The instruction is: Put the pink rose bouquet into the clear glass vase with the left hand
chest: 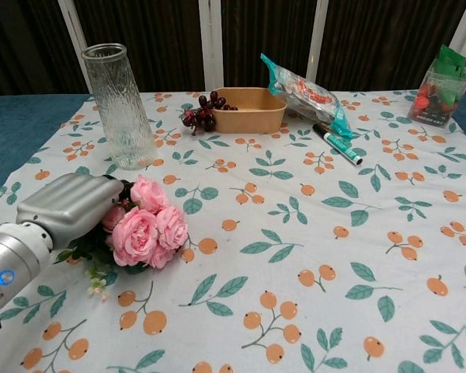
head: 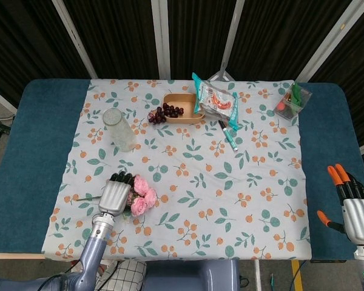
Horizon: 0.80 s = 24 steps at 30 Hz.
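Observation:
The pink rose bouquet (head: pixel 143 196) lies on the floral tablecloth near the front left, blooms to the right. My left hand (head: pixel 114 194) lies palm down over its green leaves and stem, fingers pointing away from me. In the chest view the back of the left hand (chest: pixel 70 207) hides the leaves beside the roses (chest: pixel 145 229), and I cannot see whether the fingers close around them. The clear glass vase (head: pixel 119 128) stands upright and empty behind the bouquet (chest: pixel 120 105). My right hand (head: pixel 352 211) hovers at the table's front right edge, fingers spread, holding nothing.
A tan tray (head: pixel 183 108) with dark grapes (head: pixel 164 113), a snack bag (head: pixel 217 102), a green marker (head: pixel 228 136) and a clear box of small items (head: pixel 292 100) sit along the back. The blue table (head: pixel 30 151) borders the cloth.

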Each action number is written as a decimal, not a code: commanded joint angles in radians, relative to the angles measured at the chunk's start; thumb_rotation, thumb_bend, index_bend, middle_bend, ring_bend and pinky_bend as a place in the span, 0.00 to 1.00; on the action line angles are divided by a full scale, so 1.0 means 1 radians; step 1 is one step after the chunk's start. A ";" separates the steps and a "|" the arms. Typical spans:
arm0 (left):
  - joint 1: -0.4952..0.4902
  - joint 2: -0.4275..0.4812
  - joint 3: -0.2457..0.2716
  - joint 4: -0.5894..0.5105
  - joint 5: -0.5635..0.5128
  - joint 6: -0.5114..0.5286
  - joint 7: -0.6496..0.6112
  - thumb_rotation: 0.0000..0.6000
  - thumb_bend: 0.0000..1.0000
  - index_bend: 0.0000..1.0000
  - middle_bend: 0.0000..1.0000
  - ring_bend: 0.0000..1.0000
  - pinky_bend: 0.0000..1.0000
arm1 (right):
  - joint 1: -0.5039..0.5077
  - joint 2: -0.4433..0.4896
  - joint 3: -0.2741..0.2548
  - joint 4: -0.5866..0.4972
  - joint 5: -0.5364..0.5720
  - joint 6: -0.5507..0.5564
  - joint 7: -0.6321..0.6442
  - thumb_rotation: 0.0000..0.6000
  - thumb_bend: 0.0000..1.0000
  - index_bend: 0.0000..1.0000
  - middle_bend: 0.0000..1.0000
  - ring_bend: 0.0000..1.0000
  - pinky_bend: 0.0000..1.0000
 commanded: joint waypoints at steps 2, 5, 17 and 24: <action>-0.014 -0.019 -0.003 0.024 0.032 0.016 -0.029 1.00 0.43 0.41 0.36 0.29 0.32 | 0.000 -0.002 0.000 0.003 -0.006 0.004 0.004 1.00 0.24 0.00 0.02 0.06 0.15; -0.017 -0.019 -0.009 0.033 0.064 0.046 -0.048 1.00 0.45 0.48 0.44 0.35 0.36 | -0.001 -0.002 0.000 0.005 -0.009 0.010 0.009 1.00 0.24 0.00 0.02 0.06 0.15; -0.033 0.137 -0.066 -0.213 0.110 0.044 -0.157 1.00 0.47 0.55 0.49 0.40 0.40 | 0.003 -0.010 0.002 0.008 0.007 -0.006 -0.006 1.00 0.24 0.00 0.02 0.06 0.15; -0.069 0.335 -0.203 -0.544 0.145 0.036 -0.212 1.00 0.47 0.55 0.50 0.40 0.40 | 0.008 -0.017 0.000 0.004 0.018 -0.025 -0.028 1.00 0.24 0.00 0.02 0.06 0.15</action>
